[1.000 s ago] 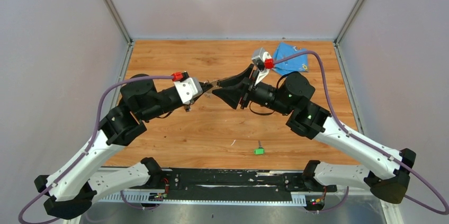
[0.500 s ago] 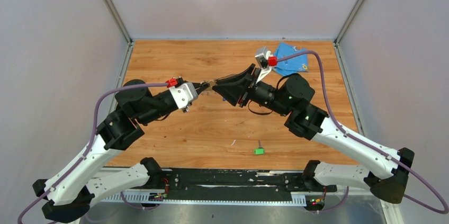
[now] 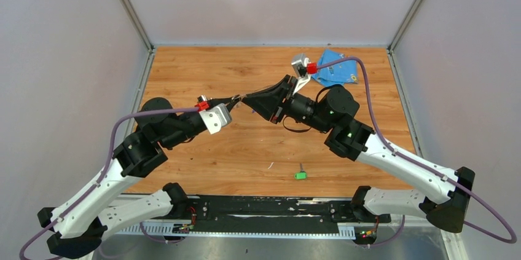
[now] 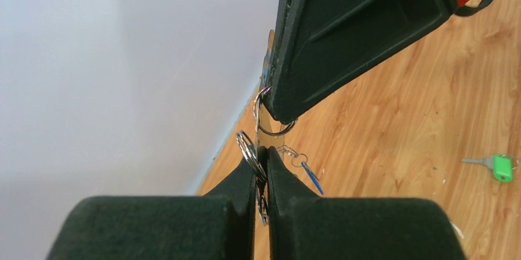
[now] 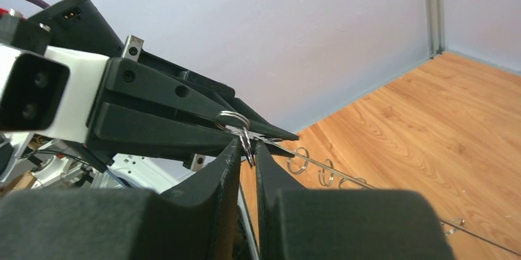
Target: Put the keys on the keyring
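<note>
Overhead, both arms meet in mid-air above the wooden table (image 3: 203, 69). The left end effector (image 4: 261, 160) has its fingers pressed together, pinching the large thin grey metal keyring (image 5: 381, 192), whose band runs away from the pinch with small wire rings (image 5: 299, 161) strung along it.

The right end effector (image 5: 247, 149) is drawn in to a narrow gap around a small split ring (image 5: 236, 120), right at the left fingertips. I cannot tell whether it actually clamps that ring.

The small key with the blue plastic head (image 4: 312, 177) hangs just below the pinch, apparently off one of the wire rings. The small key with the green plastic head (image 3: 300, 174) lies on the table near the arm bases, well apart from the keyring.

The main risk, as I judge it, is the thin band slipping or twisting out of the left pinch if the right side pulls or levers the ring sideways. The two sets of fingertips are almost touching, so a small misaligned move could knock them together and jar the blue key loose. Fetching the green key means one arm letting go, leaving the keyring in a single grip.
</note>
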`<state>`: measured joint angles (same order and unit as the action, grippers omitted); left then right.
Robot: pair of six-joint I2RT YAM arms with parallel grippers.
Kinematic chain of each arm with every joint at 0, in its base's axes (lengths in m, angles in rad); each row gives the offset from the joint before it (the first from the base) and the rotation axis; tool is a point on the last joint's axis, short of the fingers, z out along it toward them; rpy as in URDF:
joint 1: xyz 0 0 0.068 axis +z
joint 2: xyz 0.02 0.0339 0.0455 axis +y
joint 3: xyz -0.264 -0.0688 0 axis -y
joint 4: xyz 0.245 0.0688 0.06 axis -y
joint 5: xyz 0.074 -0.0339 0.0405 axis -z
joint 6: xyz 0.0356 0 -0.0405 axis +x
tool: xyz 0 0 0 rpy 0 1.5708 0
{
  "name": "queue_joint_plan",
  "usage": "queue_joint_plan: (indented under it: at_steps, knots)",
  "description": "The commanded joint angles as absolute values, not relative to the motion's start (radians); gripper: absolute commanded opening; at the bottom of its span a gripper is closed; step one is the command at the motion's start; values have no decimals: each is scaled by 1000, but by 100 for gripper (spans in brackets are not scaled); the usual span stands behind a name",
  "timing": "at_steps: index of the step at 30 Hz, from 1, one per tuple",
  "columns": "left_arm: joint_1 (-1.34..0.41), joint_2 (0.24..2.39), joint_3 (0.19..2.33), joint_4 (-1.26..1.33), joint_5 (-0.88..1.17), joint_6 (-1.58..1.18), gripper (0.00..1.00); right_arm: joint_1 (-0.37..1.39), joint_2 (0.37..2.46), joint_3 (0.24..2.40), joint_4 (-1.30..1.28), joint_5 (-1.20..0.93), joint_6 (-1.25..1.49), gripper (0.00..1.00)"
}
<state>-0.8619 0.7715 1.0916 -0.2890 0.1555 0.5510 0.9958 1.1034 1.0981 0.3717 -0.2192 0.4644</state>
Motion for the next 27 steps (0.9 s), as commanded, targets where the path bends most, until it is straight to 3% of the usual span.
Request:
queue_joint_plan:
  at_steps: [1, 4, 11, 24, 27]
  knots:
    - [-891, 765, 1056, -295, 169, 633, 0, 1001, 1108, 1095, 470, -206, 503, 17]
    - [-900, 756, 1039, -287, 152, 658, 0, 1000, 1115, 1096, 467, -210, 511, 16]
    - [-905, 737, 1027, -275, 145, 687, 0, 1000, 1114, 1099, 414, -193, 509, 1]
    - [-905, 720, 1021, -283, 146, 693, 0, 996, 1102, 1129, 335, -265, 483, 0]
    - [-906, 721, 1025, -284, 129, 639, 10, 996, 1093, 1131, 315, -263, 476, 0]
